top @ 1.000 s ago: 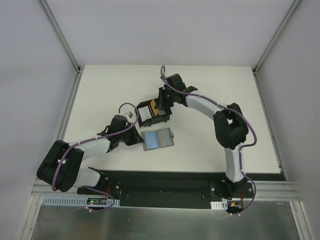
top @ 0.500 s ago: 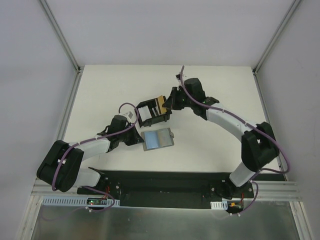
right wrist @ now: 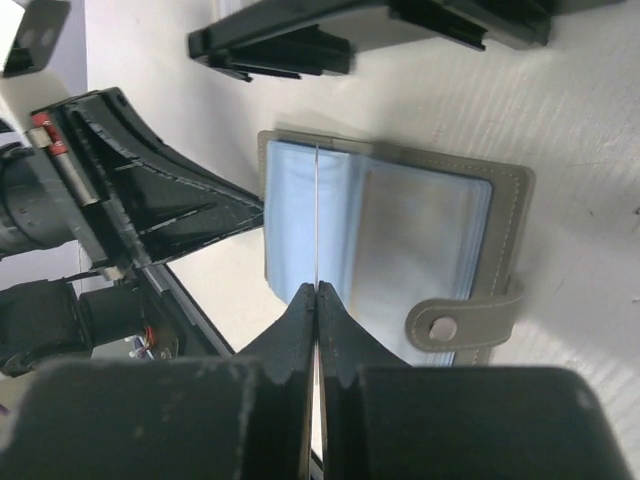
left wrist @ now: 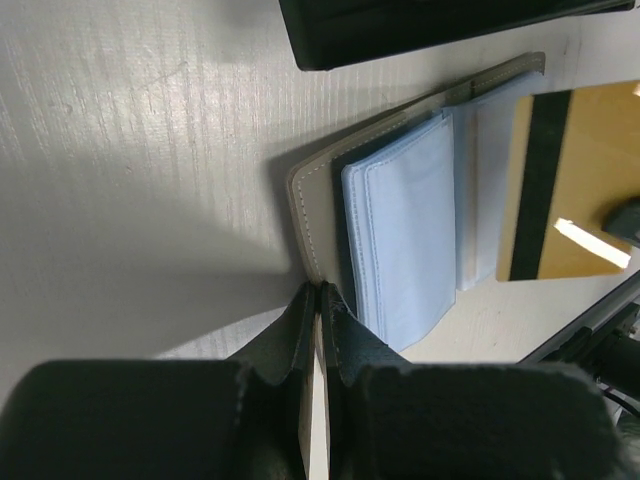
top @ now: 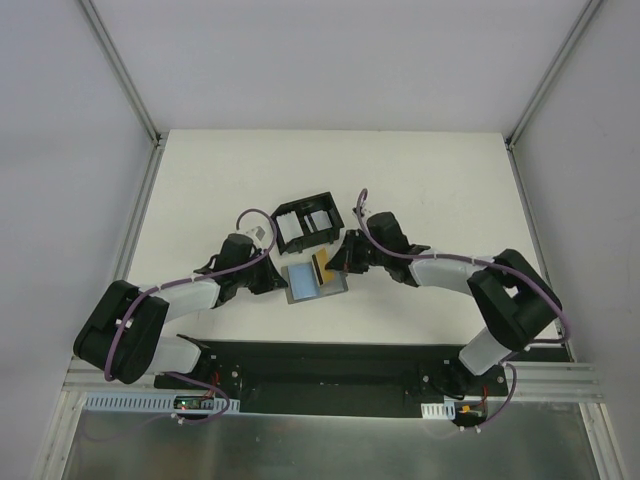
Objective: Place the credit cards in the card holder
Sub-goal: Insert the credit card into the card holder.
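Top view's evenly lit, soft light from above, white worktop (top: 430,190) bright to its far corners, faint shadows under the arms (top: 440,270) by the near edge. Wrist cams: left end effector (left wrist: 318,292) and right end effector (right wrist: 316,292) blur up close, broad shadow beside the card holder (left wrist: 305,210), white streak on the gold card (left wrist: 590,150) is probably glare.

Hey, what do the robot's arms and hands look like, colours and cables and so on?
The left arm and right arm have white links with bulky black joints; a purple cable runs along each. The left hand and right hand are matte black and wedge-shaped.
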Tool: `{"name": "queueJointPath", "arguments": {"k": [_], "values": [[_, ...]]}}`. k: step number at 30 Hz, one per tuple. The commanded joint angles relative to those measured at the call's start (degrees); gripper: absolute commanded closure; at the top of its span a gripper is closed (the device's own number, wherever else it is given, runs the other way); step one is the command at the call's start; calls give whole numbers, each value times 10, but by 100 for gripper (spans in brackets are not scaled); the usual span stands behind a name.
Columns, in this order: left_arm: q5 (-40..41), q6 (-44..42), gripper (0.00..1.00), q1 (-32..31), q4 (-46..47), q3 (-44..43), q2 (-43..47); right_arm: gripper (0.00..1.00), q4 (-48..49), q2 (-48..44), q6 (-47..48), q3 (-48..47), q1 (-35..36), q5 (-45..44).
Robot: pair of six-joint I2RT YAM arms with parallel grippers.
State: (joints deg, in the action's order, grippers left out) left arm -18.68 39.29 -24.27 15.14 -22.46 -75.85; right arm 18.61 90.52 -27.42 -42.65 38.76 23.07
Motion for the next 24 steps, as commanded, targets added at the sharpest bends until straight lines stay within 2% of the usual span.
{"name": "queueJointPath", "arguments": {"k": [1, 8, 24], "values": [[3, -1, 100, 6, -4, 17, -3, 100, 100, 40, -19, 3, -1, 17], [6, 14, 100, 6, 4, 25, -3, 100, 129, 91, -33, 13, -4, 23], [4, 17, 100, 6, 4, 21, -6, 100, 131, 97, -51, 71, 9, 17]]}}
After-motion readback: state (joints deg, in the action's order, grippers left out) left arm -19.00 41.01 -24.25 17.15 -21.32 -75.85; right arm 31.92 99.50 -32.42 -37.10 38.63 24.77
